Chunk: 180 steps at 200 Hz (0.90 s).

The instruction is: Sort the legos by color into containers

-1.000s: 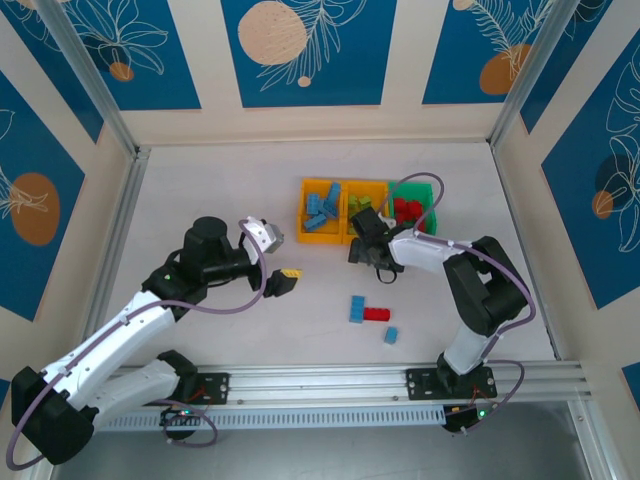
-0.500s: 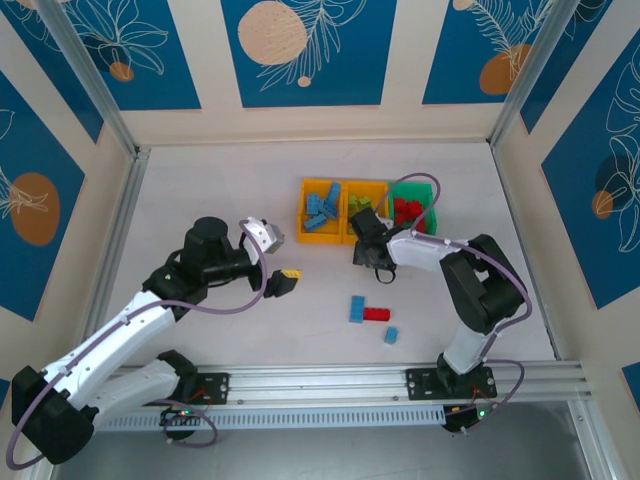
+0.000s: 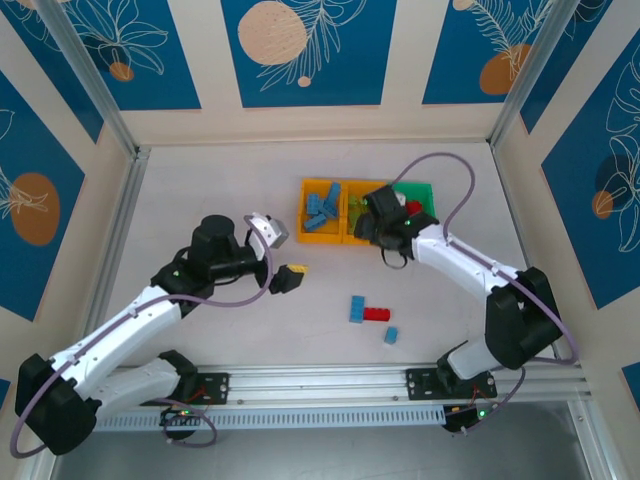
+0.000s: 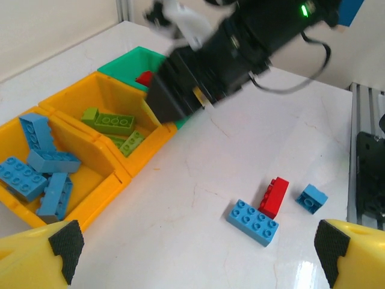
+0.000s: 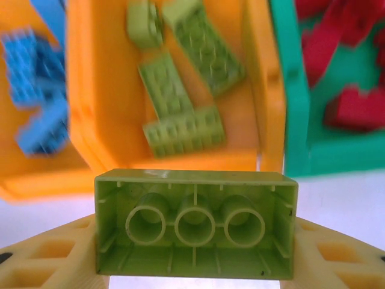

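Top view: three joined bins in a left-right row mid-table. The left orange bin holds light blue bricks, the green bin at the right end holds red ones, and the middle orange bin is partly under the right arm. The right gripper is over the middle bin's near edge. The left gripper is over bare table left of the bins, fingers wide apart, nothing between them. Loose legos nearer the bases: long blue brick with its long axis front-to-back, touching the red brick, which lies left-right; small blue brick just beside, apart. Left wrist view: yellow fingers at both lower corners, spread wide, holding nothing; the three loose bricks lie on the table between them, the bins further back. Right wrist view: right gripper clamped on a lime green brick, one finger on each short end, jaws about half open. The brick's long axis runs finger to finger, parallel to the bin row, hollow underside with three tubes facing the camera. It sits at the near wall of the middle orange bin, which holds other lime green bricks.
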Each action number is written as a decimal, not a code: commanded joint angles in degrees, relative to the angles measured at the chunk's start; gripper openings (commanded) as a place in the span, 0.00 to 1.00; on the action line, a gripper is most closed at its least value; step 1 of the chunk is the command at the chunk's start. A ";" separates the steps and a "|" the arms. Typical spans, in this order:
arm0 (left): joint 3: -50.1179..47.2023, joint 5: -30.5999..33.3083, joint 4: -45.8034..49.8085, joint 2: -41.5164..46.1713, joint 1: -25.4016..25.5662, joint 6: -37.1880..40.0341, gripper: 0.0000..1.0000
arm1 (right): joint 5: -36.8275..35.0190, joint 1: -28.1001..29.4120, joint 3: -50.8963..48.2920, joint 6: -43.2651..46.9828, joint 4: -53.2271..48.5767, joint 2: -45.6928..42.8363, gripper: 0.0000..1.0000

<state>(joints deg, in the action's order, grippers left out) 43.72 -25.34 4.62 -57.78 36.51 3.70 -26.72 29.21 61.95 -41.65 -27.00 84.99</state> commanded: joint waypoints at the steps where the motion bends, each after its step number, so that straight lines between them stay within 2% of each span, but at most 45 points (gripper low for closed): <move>1: 1.04 2.60 -2.03 -1.43 1.53 -5.19 1.00 | 3.90 -2.80 6.65 4.44 1.30 6.33 0.57; 22: 2.68 6.07 1.81 -2.47 2.78 -6.73 1.00 | 6.30 -3.61 13.47 5.02 -0.43 13.31 0.63; 40: 5.56 9.47 7.30 -4.32 4.67 -7.89 1.00 | 6.88 -3.64 18.01 4.96 -2.63 16.61 0.84; 63: 9.91 12.99 13.50 -8.53 8.98 -8.05 0.99 | 4.81 -3.68 20.15 4.43 -6.13 15.83 0.96; 98: 17.90 17.58 19.08 -20.84 17.48 -10.21 0.94 | 3.07 -5.74 14.20 2.68 -8.15 5.87 0.98; 126: 26.48 21.39 26.56 -34.31 23.97 -10.26 0.96 | 3.35 -11.37 6.95 -1.64 -11.49 -2.71 0.99; 149: 31.93 20.93 31.36 -44.29 25.01 -10.98 0.99 | 5.70 -16.77 1.34 -2.76 -12.02 -8.49 0.99; 180: 35.70 23.16 31.37 -49.52 24.92 -11.62 1.00 | 8.02 -21.04 -3.07 -2.66 -11.11 -12.54 0.99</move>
<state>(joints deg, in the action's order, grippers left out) 75.18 -5.63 31.11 -105.32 61.67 -6.57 -21.74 9.80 61.73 -42.92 -36.91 74.52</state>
